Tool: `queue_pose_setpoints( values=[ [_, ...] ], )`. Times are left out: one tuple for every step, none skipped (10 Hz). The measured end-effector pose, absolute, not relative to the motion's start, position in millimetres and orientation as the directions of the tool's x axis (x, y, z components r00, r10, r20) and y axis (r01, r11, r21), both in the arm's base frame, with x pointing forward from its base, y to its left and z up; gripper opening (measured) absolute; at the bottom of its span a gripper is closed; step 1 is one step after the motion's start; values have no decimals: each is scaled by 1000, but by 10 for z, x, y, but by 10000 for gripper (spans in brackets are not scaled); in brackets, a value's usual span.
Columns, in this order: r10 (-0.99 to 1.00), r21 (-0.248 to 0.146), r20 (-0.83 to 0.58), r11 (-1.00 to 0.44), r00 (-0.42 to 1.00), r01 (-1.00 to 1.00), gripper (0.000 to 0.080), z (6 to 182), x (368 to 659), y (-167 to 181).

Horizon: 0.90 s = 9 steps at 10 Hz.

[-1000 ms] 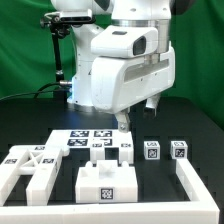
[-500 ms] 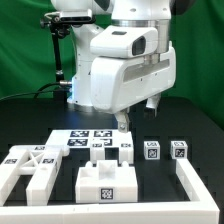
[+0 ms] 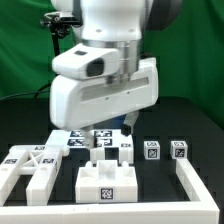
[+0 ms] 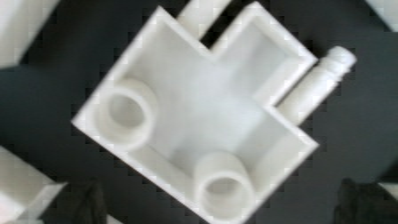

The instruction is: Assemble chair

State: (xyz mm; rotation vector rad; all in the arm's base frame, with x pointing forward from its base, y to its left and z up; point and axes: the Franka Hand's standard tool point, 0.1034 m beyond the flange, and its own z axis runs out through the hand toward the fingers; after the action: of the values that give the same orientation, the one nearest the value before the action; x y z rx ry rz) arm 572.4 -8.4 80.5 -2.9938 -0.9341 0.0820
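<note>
Overhead, the arm (image 3: 105, 85) hunches low above the chair pieces (image 3: 108, 150); the pincer (image 3: 127, 122) is open.

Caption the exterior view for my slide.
Franka arm leaning over white, tagged chair parts laid out on a black table, green backdrop behind.

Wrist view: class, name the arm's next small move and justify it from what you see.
Probably keep moving sideways while lowering toward the flat notched piece: it lies centred under the camera, its two round holes facing up, with a rod beside it, so a short descent would bring it within reach.
</note>
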Motion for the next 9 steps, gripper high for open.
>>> queue_pose_setpoints(
  values=[
    [509, -40, -41, -860, 859, 508, 649, 731, 5755, -235],
    [516, -47, -30, -856, 856, 514, 649, 767, 5772, -247],
    [438, -47, -31, -898, 898, 437, 649, 776, 5773, -211],
    [396, -50, -33, -918, 918, 394, 649, 764, 5768, -205],
    [324, -48, -36, -946, 945, 322, 649, 764, 5769, -202],
    [260, -46, -41, -965, 965, 258, 649, 746, 5764, -209],
    [164, -41, -51, -986, 985, 162, 649, 626, 5751, -255],
    [49, -42, -68, -998, 996, 46, 649, 513, 5719, -251],
    [-18, -35, -56, -999, 998, -20, 649, 446, 5733, -231]
  ],
)
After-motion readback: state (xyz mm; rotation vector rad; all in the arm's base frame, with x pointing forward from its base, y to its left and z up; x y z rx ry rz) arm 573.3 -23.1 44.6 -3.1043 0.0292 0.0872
